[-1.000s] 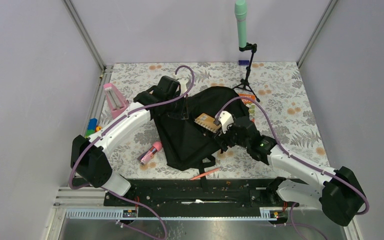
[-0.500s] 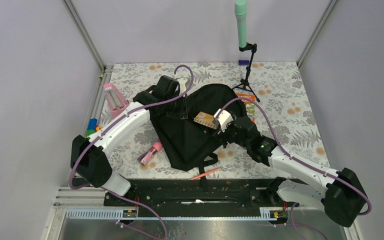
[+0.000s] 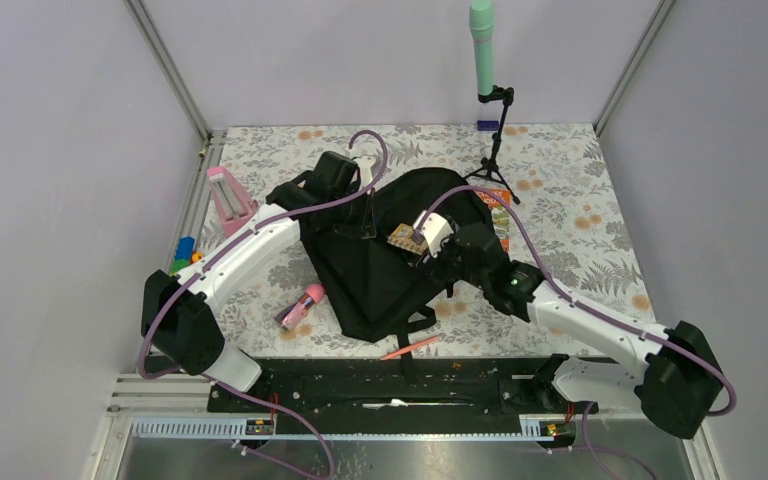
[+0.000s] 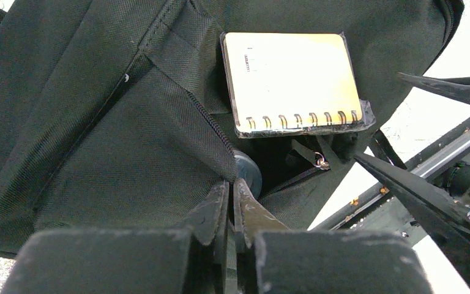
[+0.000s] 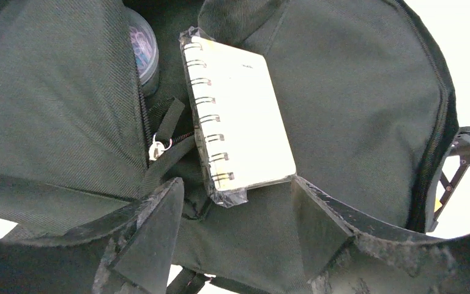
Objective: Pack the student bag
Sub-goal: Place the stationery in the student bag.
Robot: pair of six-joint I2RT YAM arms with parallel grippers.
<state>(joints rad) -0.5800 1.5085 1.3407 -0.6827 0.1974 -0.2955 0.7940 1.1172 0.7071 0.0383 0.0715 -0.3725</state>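
Student bag (image 3: 360, 285) lies mid-worktop (image 3: 580, 200); left fingers (image 4: 211, 208) pinched shut on its zip edge, prob. to hold the mouth open. Right fingers (image 5: 153, 233) spread wide w/ notebook (image 5: 238, 116) loose btwn them, lying in that mouth.

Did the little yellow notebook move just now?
Yes. The notebook went a little to the left in the top view, farther from the black tripod, and it is over the student bag.

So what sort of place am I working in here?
Probably a lab recording booth, not a real room: plain walls on aluminium frame posts, a floral cloth under everything, and a green mic-like tube on a small tripod behind the student bag.
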